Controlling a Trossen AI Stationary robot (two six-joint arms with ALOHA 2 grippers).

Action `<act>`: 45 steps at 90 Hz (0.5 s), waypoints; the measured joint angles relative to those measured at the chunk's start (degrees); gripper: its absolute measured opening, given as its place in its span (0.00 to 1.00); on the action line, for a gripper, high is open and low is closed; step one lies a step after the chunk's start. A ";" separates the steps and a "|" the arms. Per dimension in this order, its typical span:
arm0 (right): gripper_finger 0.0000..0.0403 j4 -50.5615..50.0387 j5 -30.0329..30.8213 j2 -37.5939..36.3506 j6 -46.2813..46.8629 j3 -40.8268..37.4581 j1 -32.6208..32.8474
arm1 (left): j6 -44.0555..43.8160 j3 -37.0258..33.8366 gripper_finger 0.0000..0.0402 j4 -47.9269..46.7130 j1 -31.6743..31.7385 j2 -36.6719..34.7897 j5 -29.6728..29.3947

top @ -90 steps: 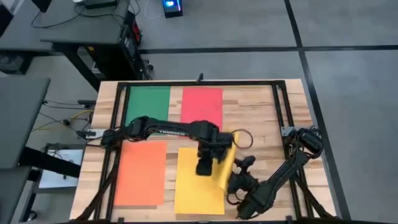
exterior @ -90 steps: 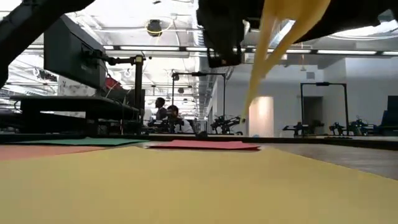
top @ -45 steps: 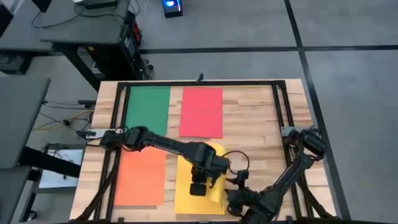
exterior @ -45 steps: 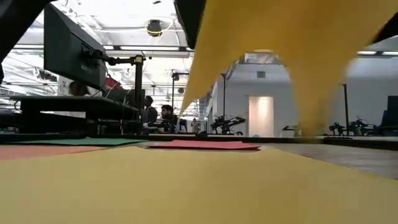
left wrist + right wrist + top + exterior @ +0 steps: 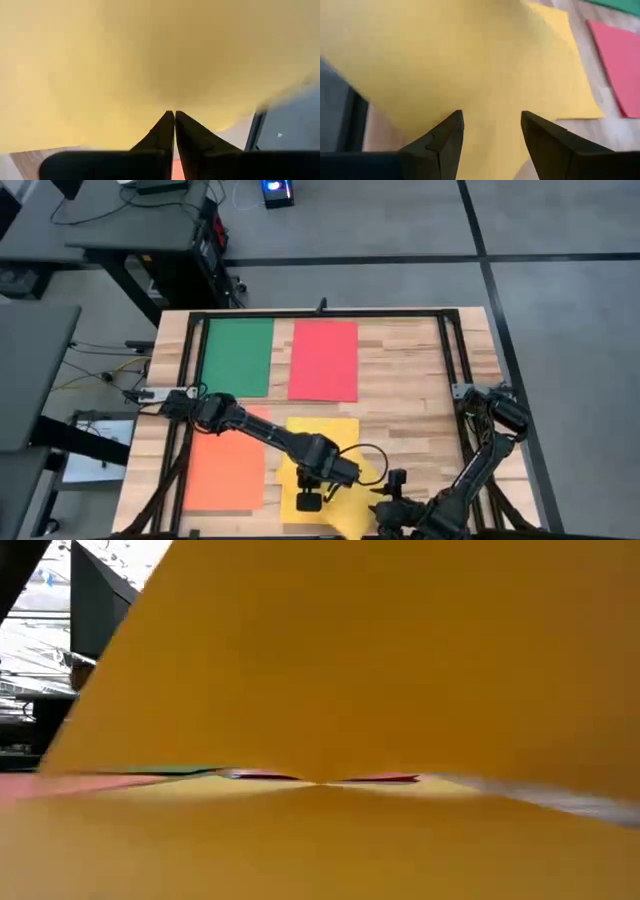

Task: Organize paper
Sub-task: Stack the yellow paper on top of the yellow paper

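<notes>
Yellow paper sheet (thin, curling) | left gripper pinched closed on it | right gripper spread, empty

You see a table made of pale wood planks with lines of grain, and it looks smooth. A thin black frame that looks like metal runs around the top. The green sheet, the pink-red sheet, the orange sheet and the yellow sheet are thin paper, flat in colour and not shiny. The left gripper and the right gripper have dark, dull, smooth fingers. The floor around the table is grey and dull.
</notes>
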 joint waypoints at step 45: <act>0.45 -8.32 -3.97 0.00 6.40 0.00 -0.53 | -7.05 -0.02 0.00 -3.33 -6.52 0.00 -11.67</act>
